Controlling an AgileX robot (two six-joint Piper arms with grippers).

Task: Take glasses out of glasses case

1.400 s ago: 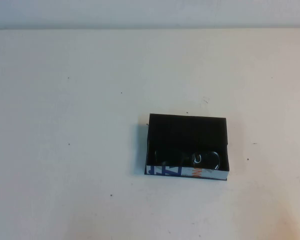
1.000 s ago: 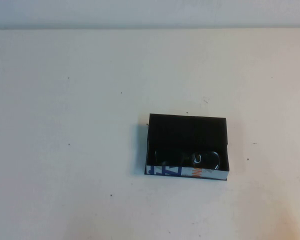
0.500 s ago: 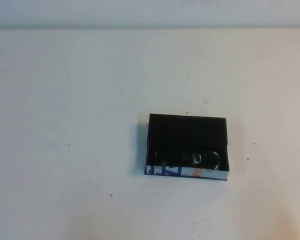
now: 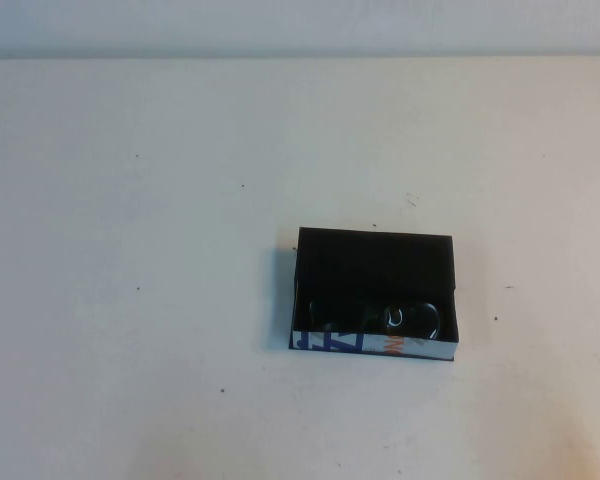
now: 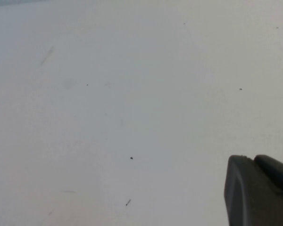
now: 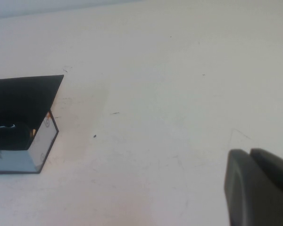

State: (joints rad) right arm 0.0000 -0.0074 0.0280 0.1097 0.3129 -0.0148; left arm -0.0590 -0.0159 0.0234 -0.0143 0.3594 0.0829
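Note:
The glasses case (image 4: pixel 375 262) is an open shallow black box right of the table's middle, with its white lettered side edge (image 4: pixel 370 343) facing me. The black glasses (image 4: pixel 412 318) lie inside along the near wall, and only a lens glint shows. In the right wrist view the case (image 6: pixel 23 96) sits at the left edge, with a bit of the glasses (image 6: pixel 5 127) inside. My right gripper (image 6: pixel 249 151) is shut and empty, well away from the case. My left gripper (image 5: pixel 251 158) is shut and empty over bare table. Neither arm shows in the high view.
The white table (image 4: pixel 140 300) has only small dark specks. Its far edge meets a pale wall along the top of the high view.

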